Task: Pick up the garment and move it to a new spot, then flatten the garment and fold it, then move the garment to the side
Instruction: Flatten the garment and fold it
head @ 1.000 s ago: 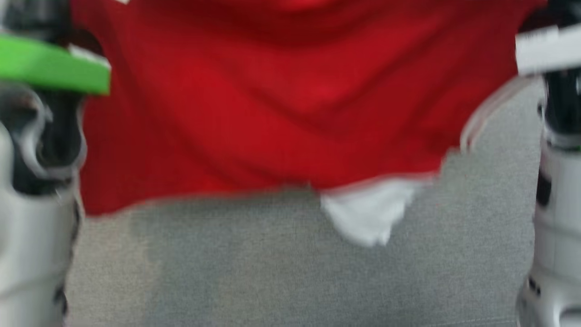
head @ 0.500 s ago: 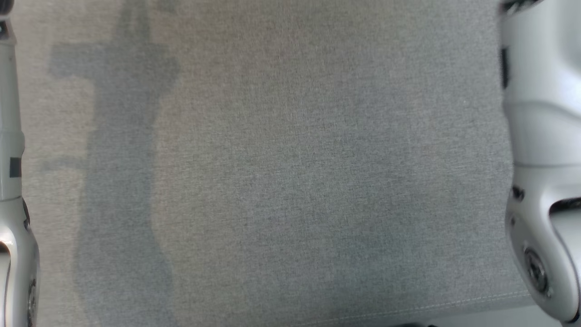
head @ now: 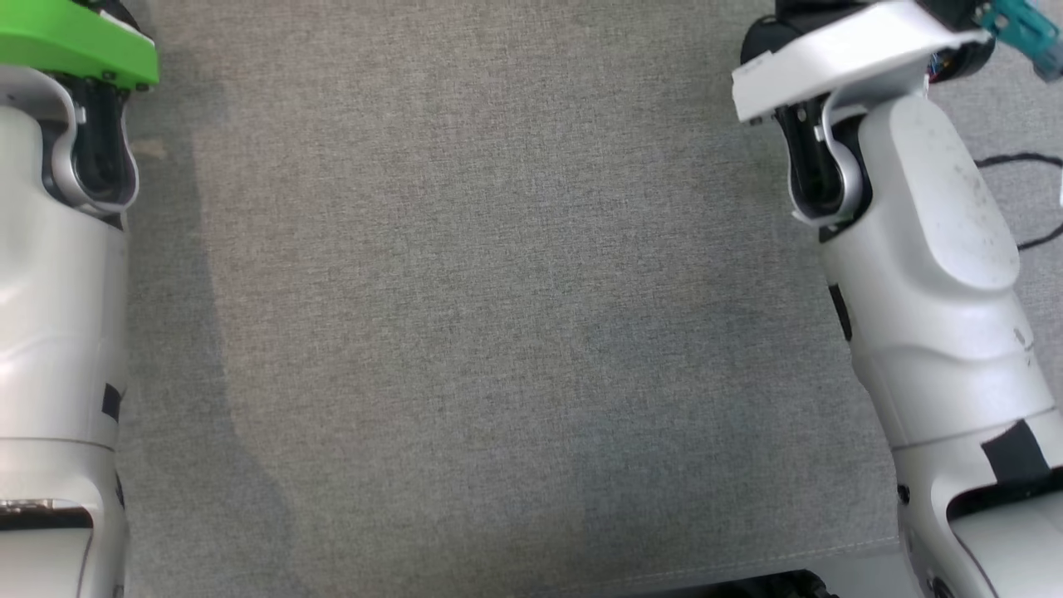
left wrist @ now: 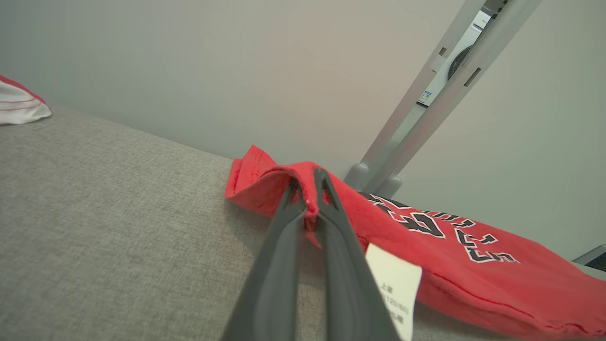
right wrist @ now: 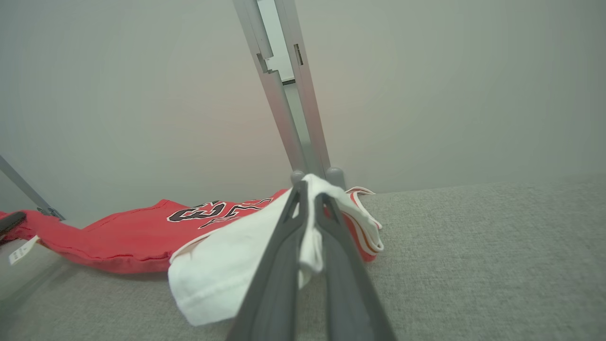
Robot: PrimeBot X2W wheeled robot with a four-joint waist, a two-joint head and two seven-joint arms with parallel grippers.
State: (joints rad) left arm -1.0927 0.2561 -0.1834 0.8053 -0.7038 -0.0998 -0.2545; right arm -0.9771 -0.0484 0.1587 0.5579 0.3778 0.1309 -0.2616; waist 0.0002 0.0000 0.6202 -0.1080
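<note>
The garment (left wrist: 473, 270) is a red shirt with black-and-white lettering and a white tag (left wrist: 393, 289); it lies stretched along the far edge of the grey fabric surface (head: 498, 291), by the wall. My left gripper (left wrist: 307, 182) is shut on a red corner of it. In the right wrist view the garment (right wrist: 118, 237) runs off to the left, and my right gripper (right wrist: 310, 189) is shut on its white sleeve part (right wrist: 222, 265). My pale left forearm (head: 58, 291) and right forearm (head: 930, 291) flank the head view.
A grey metal post (right wrist: 289, 94) stands against the pale wall right behind the garment. Another red-and-white cloth (left wrist: 16, 106) lies far off along the surface. A black cable (head: 1017, 162) lies at the right. The surface's front edge (head: 747, 561) runs along the bottom.
Both my grippers have come down. A second ago the red garment hung between my two arms in the head view; now it lies beyond that view's top. Both grips hold.
</note>
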